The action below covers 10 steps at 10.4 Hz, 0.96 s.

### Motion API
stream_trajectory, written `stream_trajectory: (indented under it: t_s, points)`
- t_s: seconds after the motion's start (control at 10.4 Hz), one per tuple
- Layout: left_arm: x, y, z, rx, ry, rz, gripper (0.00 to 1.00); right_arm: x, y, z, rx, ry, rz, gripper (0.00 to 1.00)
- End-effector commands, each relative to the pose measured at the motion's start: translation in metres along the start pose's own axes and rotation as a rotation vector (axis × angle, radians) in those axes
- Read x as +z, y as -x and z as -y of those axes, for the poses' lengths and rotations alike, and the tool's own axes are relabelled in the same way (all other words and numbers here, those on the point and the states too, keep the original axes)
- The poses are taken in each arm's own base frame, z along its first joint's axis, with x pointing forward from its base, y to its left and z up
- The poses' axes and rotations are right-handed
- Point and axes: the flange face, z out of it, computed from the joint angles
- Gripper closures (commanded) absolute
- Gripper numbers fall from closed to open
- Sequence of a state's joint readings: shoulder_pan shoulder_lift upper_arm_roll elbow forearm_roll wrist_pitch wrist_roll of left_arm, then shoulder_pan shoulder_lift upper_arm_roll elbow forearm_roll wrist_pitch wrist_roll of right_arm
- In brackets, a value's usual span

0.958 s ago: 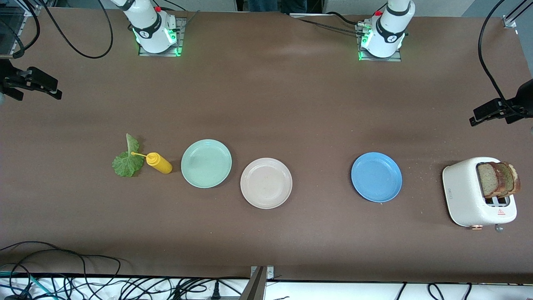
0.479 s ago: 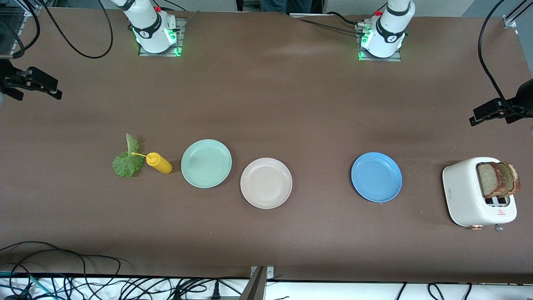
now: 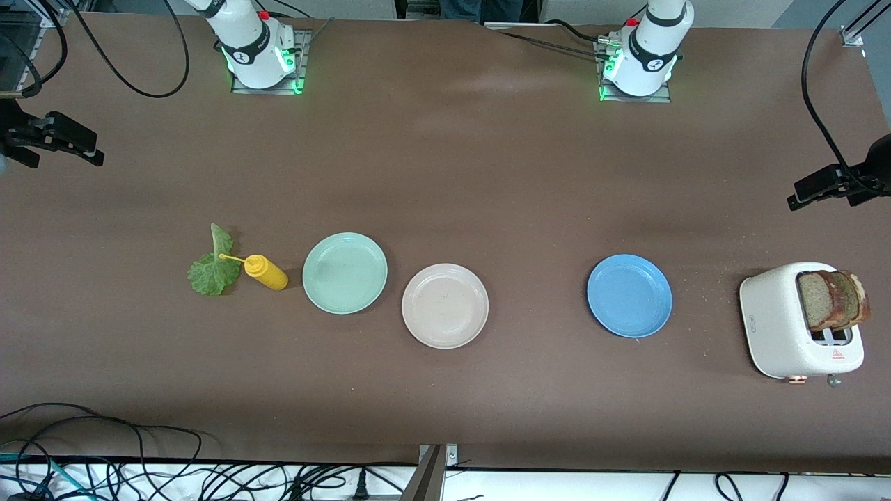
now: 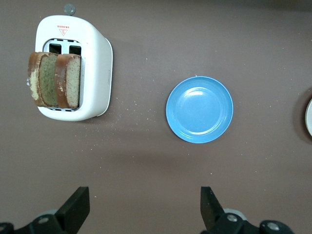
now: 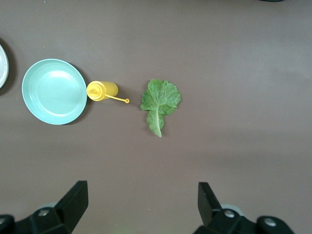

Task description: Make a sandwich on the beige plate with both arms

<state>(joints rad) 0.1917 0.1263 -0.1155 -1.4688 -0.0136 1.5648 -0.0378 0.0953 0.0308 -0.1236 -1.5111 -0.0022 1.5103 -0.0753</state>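
Waiting with both claws spread wide and empty
Front view: beige plate (image 3: 445, 305) bare, between mint plate (image 3: 344, 273) and blue plate (image 3: 629, 296). Left wrist view: left gripper (image 4: 145, 210) gapes over table; bread slices (image 4: 53, 79) upright in toaster (image 4: 74, 67). Right wrist view: right gripper (image 5: 142, 207) gapes above lettuce leaf (image 5: 159, 103), stem pointing toward it

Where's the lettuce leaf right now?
The lettuce leaf lies flat on the table toward the right arm's end, right beside the yellow squeeze bottle, whose nozzle points over it. The mint green plate sits next along the row.
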Motion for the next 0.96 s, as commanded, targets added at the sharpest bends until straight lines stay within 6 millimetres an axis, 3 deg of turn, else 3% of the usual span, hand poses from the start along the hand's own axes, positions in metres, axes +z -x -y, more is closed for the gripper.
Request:
stream_trajectory:
  t_s: [0.0, 0.19, 0.48, 0.86]
  points:
    - [-0.006, 0.003, 0.003, 0.003, -0.021, -0.003, 0.0, -0.008, 0.003, -0.002, 0.001, -0.016, -0.001, 0.0]
    - [-0.003, 0.001, 0.016, 0.006, -0.023, -0.001, 0.0, -0.008, 0.003, -0.004, 0.0, -0.016, -0.001, 0.0]
    - [0.0, -0.001, 0.053, 0.048, -0.02, 0.006, 0.0, -0.008, 0.003, -0.003, 0.0, -0.018, 0.001, 0.0]
    - [0.027, -0.025, 0.097, 0.045, 0.0, 0.03, 0.0, -0.007, 0.005, -0.002, -0.001, -0.019, 0.013, 0.0]
